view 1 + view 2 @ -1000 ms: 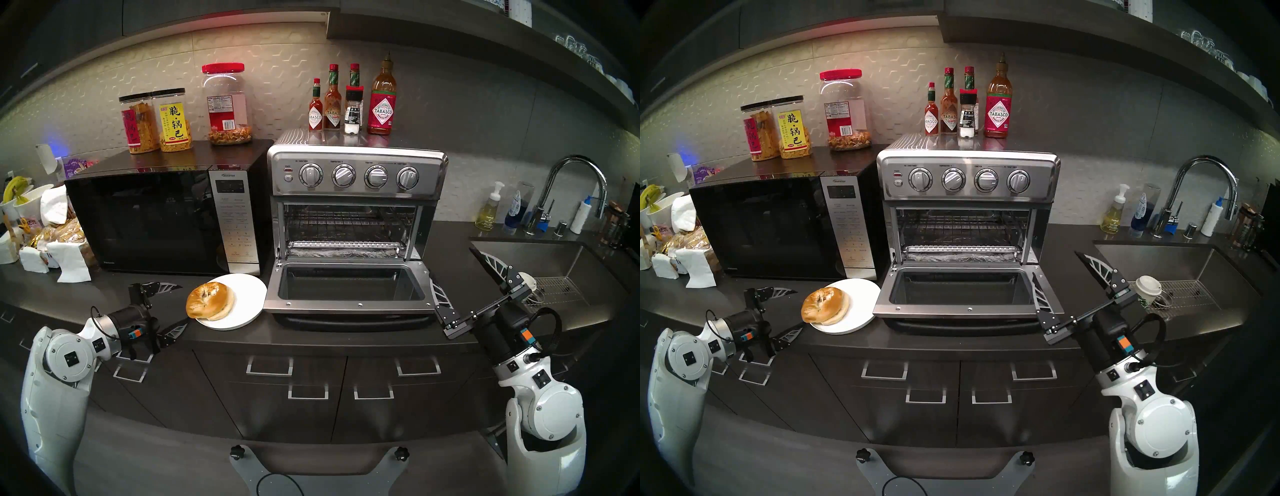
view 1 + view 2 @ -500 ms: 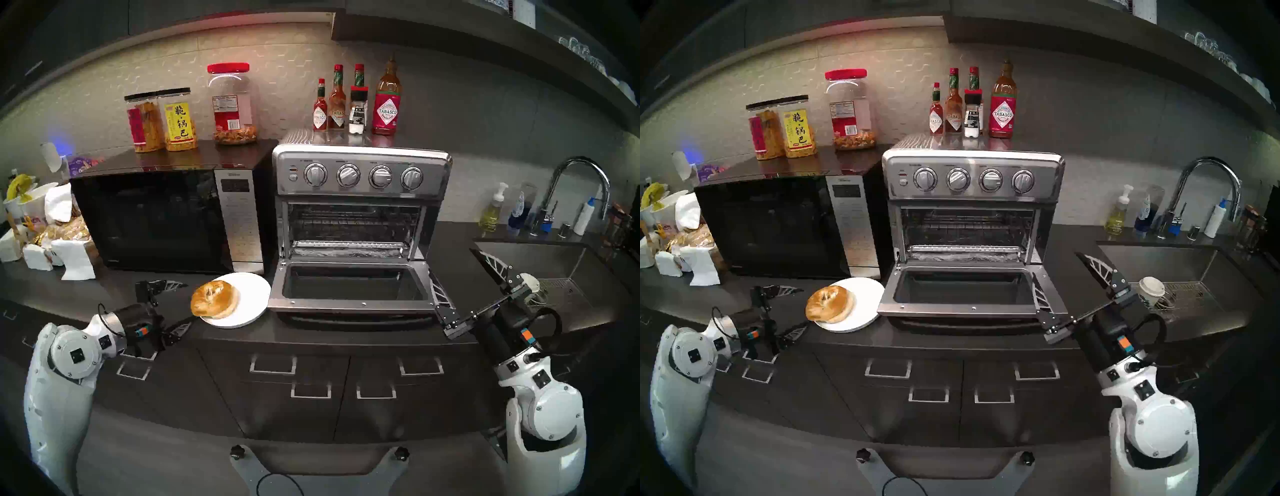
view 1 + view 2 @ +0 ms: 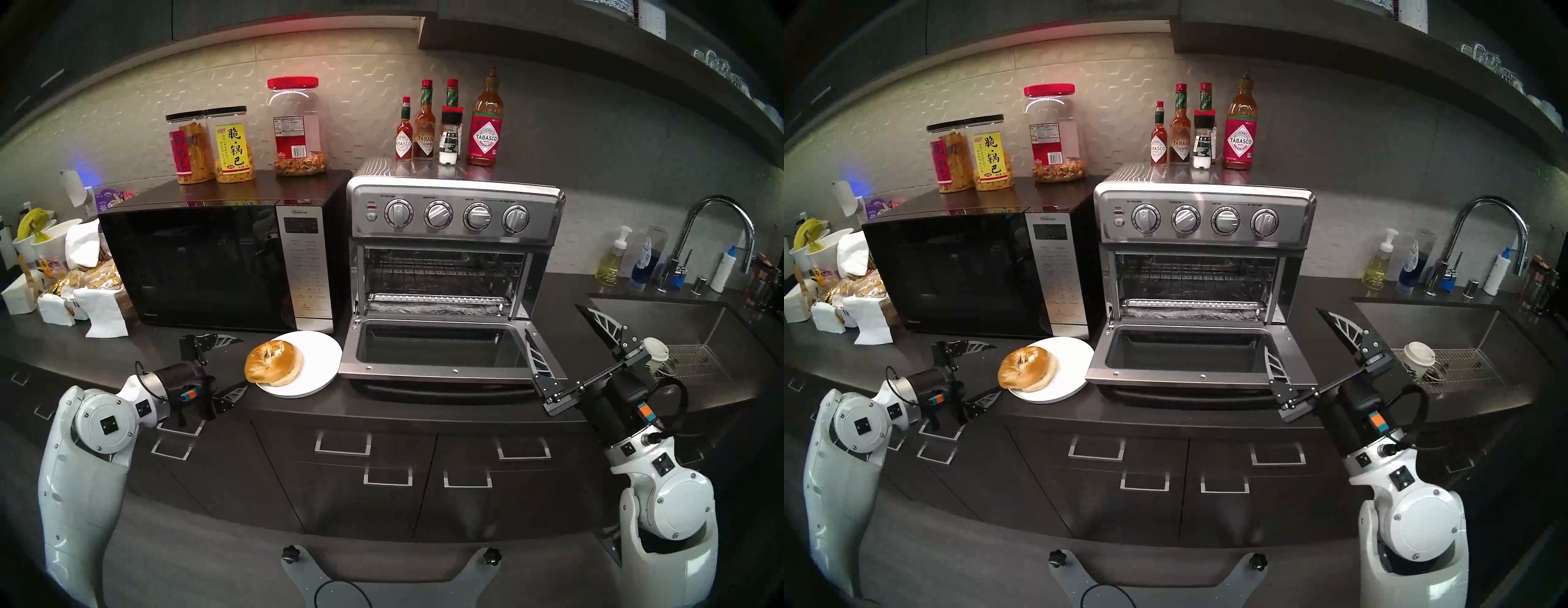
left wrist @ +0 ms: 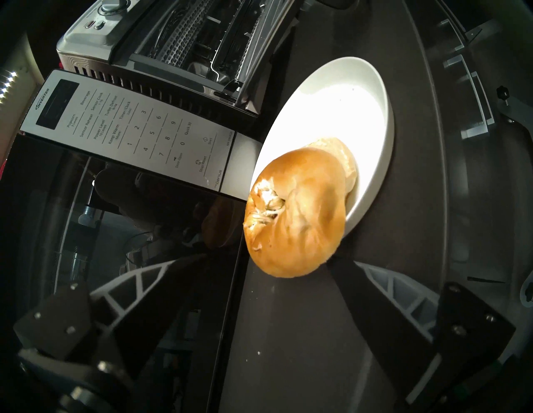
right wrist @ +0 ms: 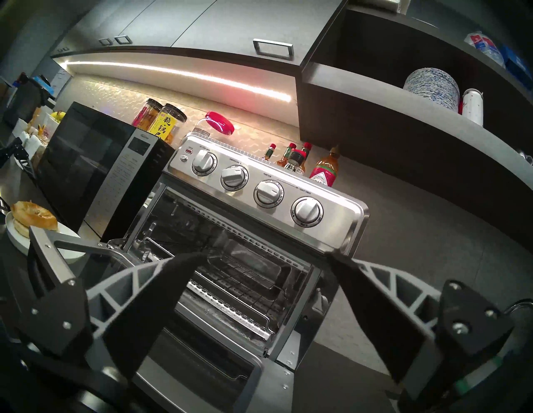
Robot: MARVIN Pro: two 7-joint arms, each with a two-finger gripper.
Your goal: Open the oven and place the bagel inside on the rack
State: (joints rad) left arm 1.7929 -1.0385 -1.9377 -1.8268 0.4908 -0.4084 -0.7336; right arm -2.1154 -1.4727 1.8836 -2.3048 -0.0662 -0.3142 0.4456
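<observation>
Lining up my left end effector (image 3: pixel 237 363) on the bagel (image 3: pixel 273 363), I have its jaws spread wide and empty, one finger behind the bagel's near edge and one in front, just beside it but not touching. The bagel sits on the near-left part of the white plate (image 3: pixel 316 373), overhanging the rim, on the dark surface (image 3: pixel 382 409) beside the oven (image 3: pixel 454 263), whose door already lies flat. To do this well I'd bring both fingers level around the two stacked halves and close gently (the top half could slide off the bottom one). The right end effector (image 3: pixel 560 335) hangs wide and empty by the door's right corner. My left wrist view shows the halves are offset (image 4: pixel 297 213); the right wrist view shows the rack (image 5: pixel 248 277) inside, clear of the foil-lined tray below.
</observation>
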